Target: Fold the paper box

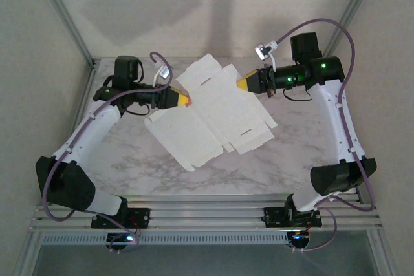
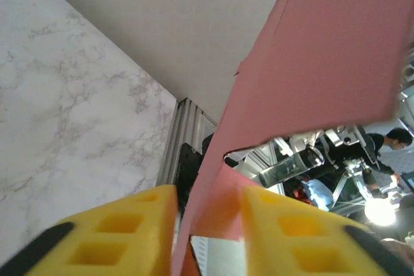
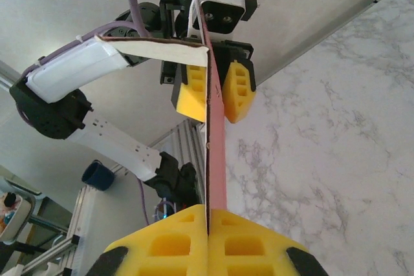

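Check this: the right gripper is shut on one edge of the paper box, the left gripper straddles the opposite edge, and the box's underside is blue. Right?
Not blue: the left wrist view shows the underside of the paper box is pink. The rest holds: the right gripper is shut on one edge, the left gripper straddles the opposite edge.

The left arm (image 1: 90, 127) and right arm (image 1: 339, 117) wear white shells over bulky black joints, on black bases (image 1: 288, 214). Purple cables (image 1: 352, 50) loop along both. Green lights (image 1: 321, 65) glow on the right one. The left gripper (image 1: 186, 99) and right gripper (image 1: 240, 84) carry yellow foam fingers (image 3: 168, 247) with square hollows
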Controlling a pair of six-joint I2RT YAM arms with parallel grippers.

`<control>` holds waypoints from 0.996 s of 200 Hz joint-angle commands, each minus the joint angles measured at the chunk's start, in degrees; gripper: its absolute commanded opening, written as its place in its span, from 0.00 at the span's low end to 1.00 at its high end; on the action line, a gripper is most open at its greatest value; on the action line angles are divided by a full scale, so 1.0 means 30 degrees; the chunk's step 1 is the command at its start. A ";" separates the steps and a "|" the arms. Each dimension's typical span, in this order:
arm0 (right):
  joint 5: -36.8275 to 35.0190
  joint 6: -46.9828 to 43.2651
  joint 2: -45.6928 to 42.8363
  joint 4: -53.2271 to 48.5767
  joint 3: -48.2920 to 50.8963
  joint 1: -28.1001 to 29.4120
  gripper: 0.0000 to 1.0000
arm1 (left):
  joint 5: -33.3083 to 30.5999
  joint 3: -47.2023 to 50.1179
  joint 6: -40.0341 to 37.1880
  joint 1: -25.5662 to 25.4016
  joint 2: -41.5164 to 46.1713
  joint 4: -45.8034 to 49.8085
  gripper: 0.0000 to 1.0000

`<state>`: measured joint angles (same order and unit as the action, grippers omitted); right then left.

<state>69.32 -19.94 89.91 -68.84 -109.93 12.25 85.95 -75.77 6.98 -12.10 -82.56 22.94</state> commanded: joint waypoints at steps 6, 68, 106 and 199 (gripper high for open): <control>0.1093 -0.0339 0.0107 -0.0521 -0.0329 -0.0033 0.00 | 0.0616 -0.0668 -0.0248 -0.0190 0.0507 -0.0549 0.21; 0.1192 -0.0382 0.0148 -0.0578 -0.0289 -0.0040 0.00 | 0.0646 -0.0584 -0.0474 -0.0508 0.0513 -0.0594 0.00; 0.1172 -0.0356 0.0149 -0.0552 -0.0156 -0.0025 0.00 | -0.0101 -0.0554 -0.0398 -0.0456 0.0539 -0.0313 0.53; -0.4498 0.2947 -0.0641 0.2491 0.4087 0.1470 0.00 | -0.5348 -0.0035 0.0792 0.1660 0.0834 -0.1132 0.97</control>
<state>61.32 -14.35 89.76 -64.58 -100.55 14.96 76.20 -76.20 8.73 -7.51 -81.23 21.21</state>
